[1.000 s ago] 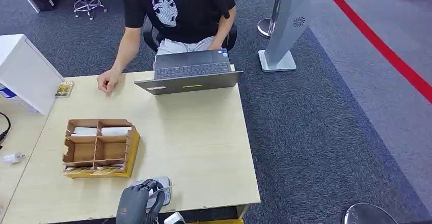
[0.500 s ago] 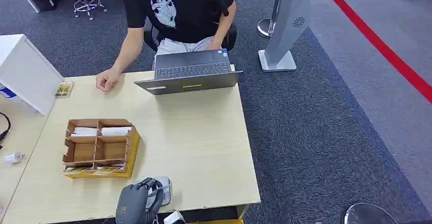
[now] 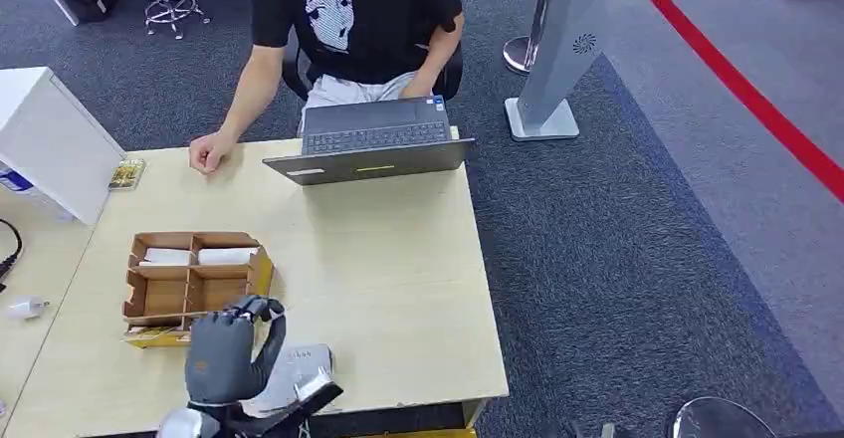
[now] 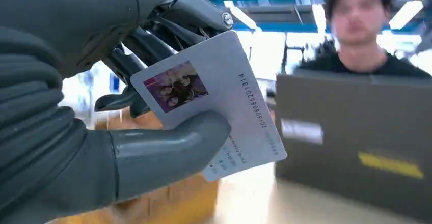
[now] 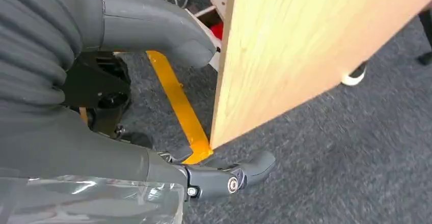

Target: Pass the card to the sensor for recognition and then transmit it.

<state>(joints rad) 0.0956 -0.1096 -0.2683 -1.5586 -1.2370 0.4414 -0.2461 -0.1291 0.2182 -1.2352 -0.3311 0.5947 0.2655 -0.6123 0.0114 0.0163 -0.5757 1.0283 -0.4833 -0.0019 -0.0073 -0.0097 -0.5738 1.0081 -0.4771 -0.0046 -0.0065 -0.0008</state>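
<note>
My left hand is raised above the table's front edge, just in front of the cardboard organiser. In the left wrist view this hand pinches a white card between thumb and fingers; the card bears a small photo and a printed number. A flat grey sensor pad lies on the table right beside the hand, partly hidden by it. Below and beside the tabletop hangs my right hand, fingers apart and holding nothing.
A cardboard organiser with several compartments stands on the wooden table. At the far edge a person sits behind an open laptop, one hand resting on the table. A white box stands at the left.
My left hand has lifted off the sensor pad and moved left and forward toward the organiser. The person has shifted slightly in the chair.
</note>
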